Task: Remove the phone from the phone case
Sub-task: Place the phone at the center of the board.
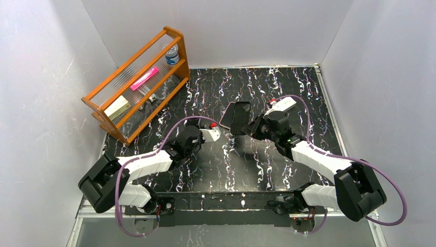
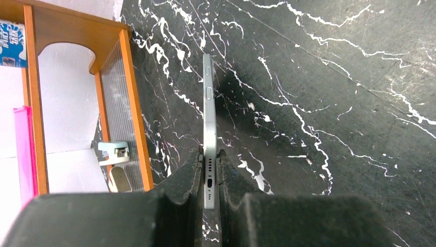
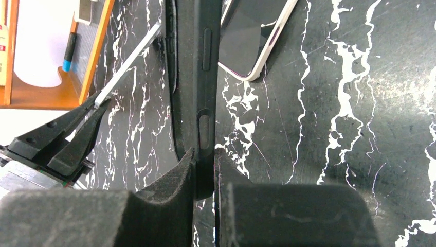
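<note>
Only print I spotted was a blue label w/ white lettering on a small tub (image 1: 173, 54) up on the wooden shelf (image 1: 134, 85), too blurred to read. A pink strip (image 1: 144, 78) and a cream box (image 1: 118, 107) lay on the same shelf, no legible text on either.

The phone (image 2: 208, 113) was out of the phone case (image 3: 198, 77). It was slim and silver, seen edge-on, w/ two side buttons, and a charging port plus speaker holes at its bottom end. The left gripper (image 2: 209, 159) was pinched nearly closed on that bottom end, holding the phone over the table (image 1: 288, 98) w/ a shadow beneath it. The right gripper (image 3: 204, 154) was clamped narrow on the case, which was black w/ two moulded button covers along its side, held edge-on approx. mid-table. The phone's far end was well clear of the case.

Just beyond the case sat a dark glassy slab (image 3: 252, 36) w/ a pale rim; I couldn't tell what it was.

The table was black marble-look w/ white and purplish veins. Plain white walls stood on three sides, and purple cables (image 1: 308, 110) looped off both arms.
</note>
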